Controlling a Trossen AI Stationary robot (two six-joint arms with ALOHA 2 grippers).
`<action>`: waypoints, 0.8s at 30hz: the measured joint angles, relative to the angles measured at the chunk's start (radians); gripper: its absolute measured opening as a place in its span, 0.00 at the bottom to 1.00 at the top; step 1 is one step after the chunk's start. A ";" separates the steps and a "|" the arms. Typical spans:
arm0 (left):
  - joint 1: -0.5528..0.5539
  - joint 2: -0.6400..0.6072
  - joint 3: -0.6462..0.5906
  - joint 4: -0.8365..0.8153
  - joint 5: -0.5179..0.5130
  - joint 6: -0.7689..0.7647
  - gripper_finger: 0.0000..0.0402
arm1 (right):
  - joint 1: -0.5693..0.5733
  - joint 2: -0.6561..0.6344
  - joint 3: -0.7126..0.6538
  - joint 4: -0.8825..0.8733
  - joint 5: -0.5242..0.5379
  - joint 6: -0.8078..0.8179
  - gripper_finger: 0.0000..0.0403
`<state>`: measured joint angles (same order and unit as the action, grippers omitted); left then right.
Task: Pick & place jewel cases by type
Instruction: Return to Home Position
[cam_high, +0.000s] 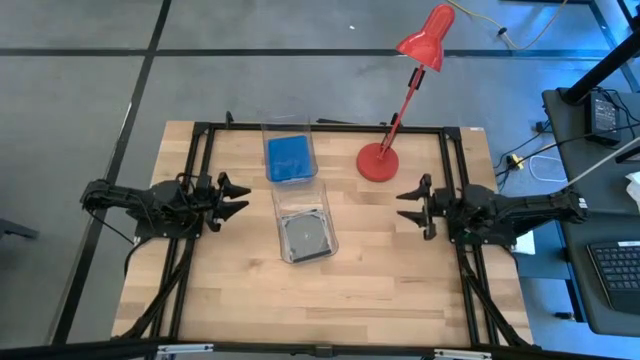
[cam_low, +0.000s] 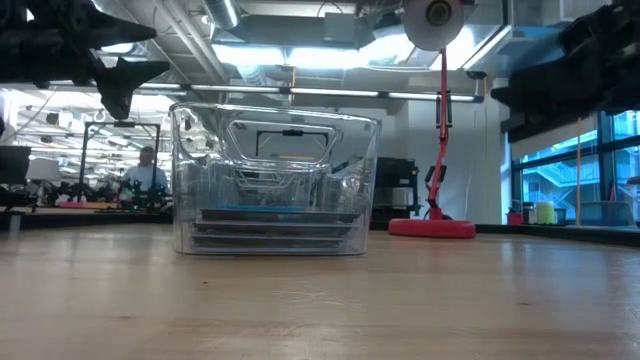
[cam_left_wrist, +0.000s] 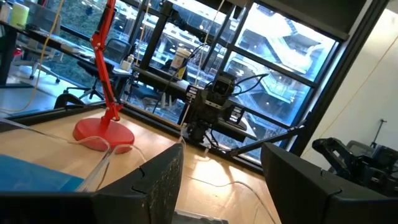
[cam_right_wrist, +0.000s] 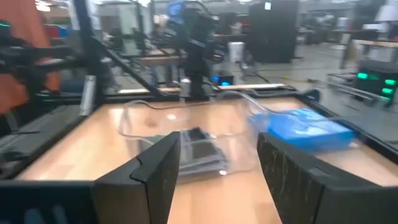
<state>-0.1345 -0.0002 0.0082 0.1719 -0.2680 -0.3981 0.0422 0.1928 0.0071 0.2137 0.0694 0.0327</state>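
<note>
High view alone lays out the whole scene: the left gripper (cam_high: 238, 198) and right gripper (cam_high: 410, 205) hang at opposite sides of the table (cam_high: 380, 280), well apart from everything on it, each with its claw released and empty. Between them stand two clear bins, one behind the other. The far bin (cam_high: 288, 124) holds the blue cases (cam_high: 291, 158), and the near bin (cam_high: 300, 195) holds the grey cases (cam_high: 305, 235), the top one showing a disc. A red lamp (cam_high: 385, 160) stands just beside the far bin, towards the right arm. Low view adds what cannot be seen from above: the grey cases are stacked flat, edge-on in thin layers on the near bin's floor, with the far bin visible through its walls. That view also shows a person (cam_low: 146, 175) seated far back in the room. Each wrist view confirms a wide gap between its own dark fingers (cam_left_wrist: 155, 186). The table is pale wood planking in a black frame on a grey floor, and tall windows (cam_left_wrist: 273, 68) line the room beyond. All the cases lie flat, faces up, and being square they show no long axis. The far bin's length runs from the near edge towards the far edge, while the near bin is turned slightly off that line.
</note>
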 joint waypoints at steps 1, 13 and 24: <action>0.000 0.000 0.000 0.000 0.000 0.000 0.53 | 0.000 0.000 0.000 -0.007 0.020 -0.001 0.54; 0.000 0.000 0.000 0.012 -0.002 0.000 0.53 | 0.000 0.000 0.000 -0.018 0.053 0.000 0.54; 0.000 0.000 0.000 0.011 -0.001 0.000 0.53 | 0.000 0.000 0.000 -0.028 0.053 0.010 0.54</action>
<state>-0.1345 -0.0002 0.0084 0.1833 -0.2690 -0.3981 0.0422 0.1926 0.0071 0.1852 0.1223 0.0431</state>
